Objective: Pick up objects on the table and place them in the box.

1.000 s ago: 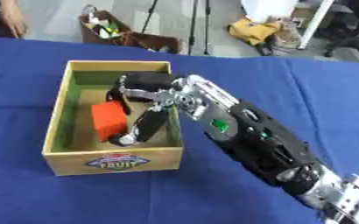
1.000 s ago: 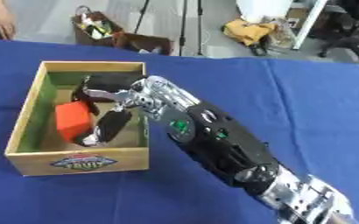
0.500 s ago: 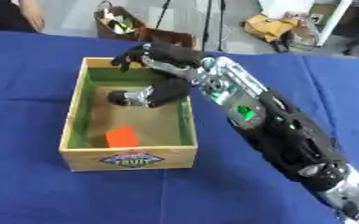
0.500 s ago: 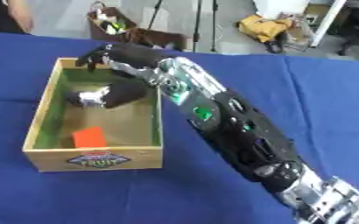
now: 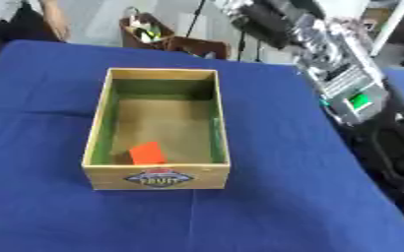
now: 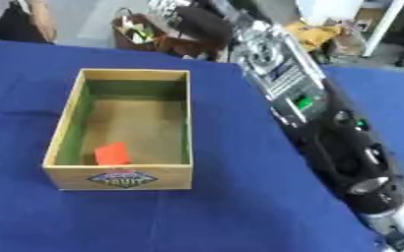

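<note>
Here, an orange block is lying inside the wooden box, near its front wall by the printed fruit label. The box is sitting open on a blue-covered surface. The right arm is rising along the right side; its blurred right hand is showing at the top of the right eye view, fingers impossible to read. Beyond, a brown basket is standing on the floor.
</note>
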Robot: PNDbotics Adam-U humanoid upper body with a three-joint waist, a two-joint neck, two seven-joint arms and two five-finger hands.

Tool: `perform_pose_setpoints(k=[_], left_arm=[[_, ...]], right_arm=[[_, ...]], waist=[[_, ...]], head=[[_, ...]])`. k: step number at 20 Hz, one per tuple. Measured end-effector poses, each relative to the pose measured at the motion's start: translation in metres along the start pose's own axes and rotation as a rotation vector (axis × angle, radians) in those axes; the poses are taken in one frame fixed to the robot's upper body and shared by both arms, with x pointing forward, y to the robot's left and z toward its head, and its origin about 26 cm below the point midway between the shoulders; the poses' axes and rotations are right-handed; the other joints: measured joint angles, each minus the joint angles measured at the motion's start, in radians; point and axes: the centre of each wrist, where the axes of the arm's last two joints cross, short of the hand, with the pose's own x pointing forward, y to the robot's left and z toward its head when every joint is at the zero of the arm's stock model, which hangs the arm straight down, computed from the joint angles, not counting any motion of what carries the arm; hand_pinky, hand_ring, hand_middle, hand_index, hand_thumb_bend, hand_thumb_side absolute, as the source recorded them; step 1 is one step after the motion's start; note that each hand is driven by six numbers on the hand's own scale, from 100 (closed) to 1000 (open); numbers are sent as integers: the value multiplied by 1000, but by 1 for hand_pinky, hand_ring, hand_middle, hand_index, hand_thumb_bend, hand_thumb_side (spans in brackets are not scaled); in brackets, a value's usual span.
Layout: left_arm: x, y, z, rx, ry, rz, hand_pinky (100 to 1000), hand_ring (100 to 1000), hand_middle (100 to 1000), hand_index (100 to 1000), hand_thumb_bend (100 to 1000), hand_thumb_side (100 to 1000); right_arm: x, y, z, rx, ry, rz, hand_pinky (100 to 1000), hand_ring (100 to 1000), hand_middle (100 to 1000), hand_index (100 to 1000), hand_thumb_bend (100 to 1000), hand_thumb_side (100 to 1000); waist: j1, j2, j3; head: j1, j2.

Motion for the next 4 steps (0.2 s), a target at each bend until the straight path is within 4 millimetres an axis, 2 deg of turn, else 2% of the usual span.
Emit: perform_pose_setpoints(k=[4], left_arm=[[0, 2, 4, 9, 23, -15, 252, 368, 384, 646, 100, 943]], right_arm=[[-4, -23, 22, -121, -9, -110, 735, 809, 627, 762, 100, 746]], waist=[[17, -7, -30]], head=[[52, 13]])
